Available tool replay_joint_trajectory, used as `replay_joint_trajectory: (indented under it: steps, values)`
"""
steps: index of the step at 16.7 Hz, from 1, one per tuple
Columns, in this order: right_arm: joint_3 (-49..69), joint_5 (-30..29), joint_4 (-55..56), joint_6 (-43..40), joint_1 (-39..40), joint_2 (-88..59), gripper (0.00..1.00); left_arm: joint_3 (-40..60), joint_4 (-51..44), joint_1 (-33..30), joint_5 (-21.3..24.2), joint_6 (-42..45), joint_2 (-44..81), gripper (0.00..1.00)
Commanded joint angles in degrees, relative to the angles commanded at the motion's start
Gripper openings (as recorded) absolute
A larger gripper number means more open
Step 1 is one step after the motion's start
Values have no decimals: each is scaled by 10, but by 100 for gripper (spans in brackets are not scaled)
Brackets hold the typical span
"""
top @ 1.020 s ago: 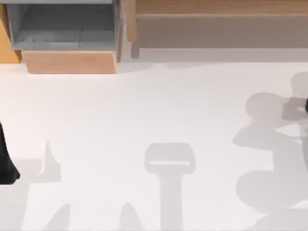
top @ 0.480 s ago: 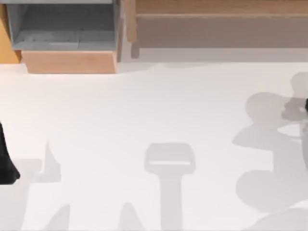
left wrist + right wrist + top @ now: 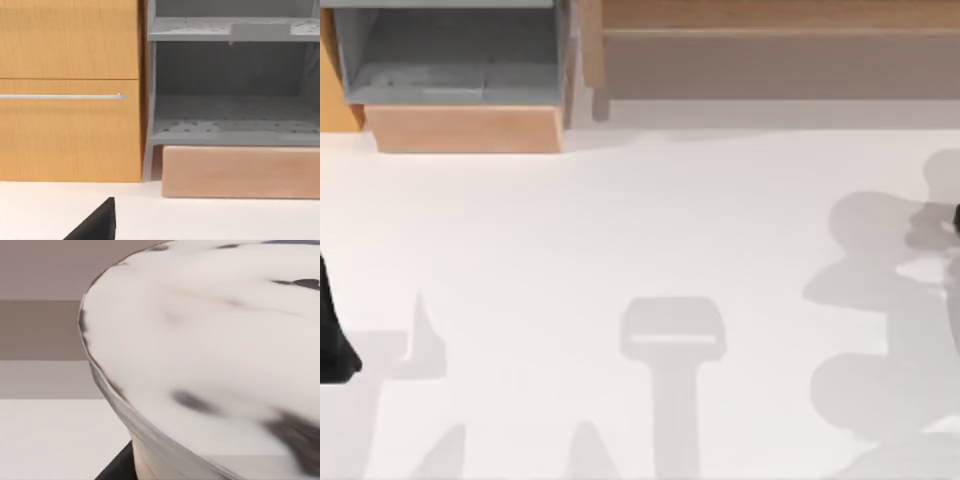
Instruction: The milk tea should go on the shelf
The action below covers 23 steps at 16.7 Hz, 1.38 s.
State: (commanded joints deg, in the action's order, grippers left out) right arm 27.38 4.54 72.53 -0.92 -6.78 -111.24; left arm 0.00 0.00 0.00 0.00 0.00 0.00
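Observation:
The milk tea (image 3: 210, 355) sits very close in the right wrist view: a cup with a white, dark-speckled top and a clear rim, with my right gripper right against it. A dark sliver of my right arm (image 3: 956, 220) shows at the table's right edge. The shelf (image 3: 770, 20), long and light wood with a grey-brown recess, runs along the back right. Behind the cup the shelf (image 3: 40, 325) appears as brown bands. My left arm (image 3: 332, 330) is parked at the left edge.
A smaller wooden box (image 3: 460, 125) with a grey interior stands at the back left, and an orange-wood cabinet (image 3: 70, 90) is beside it. Arm shadows lie across the white table (image 3: 640, 220).
The shadow at the table's right edge has changed shape slightly near the right arm. The left arm has not moved.

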Motion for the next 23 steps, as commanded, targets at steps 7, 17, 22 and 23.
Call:
replay_joint_trajectory:
  steps: [7,17,22,23]
  values:
    - [1,0,-30,1,-1,28,0,0,0,0,0,0,0,100]
    - [51,11,-59,-1,-15,73,0,0,0,0,0,0,0,100]
    - [144,34,-172,-6,-43,122,0,0,0,0,0,0,0,100]
    - [167,38,-199,-7,-48,130,0,0,0,0,0,0,0,100]
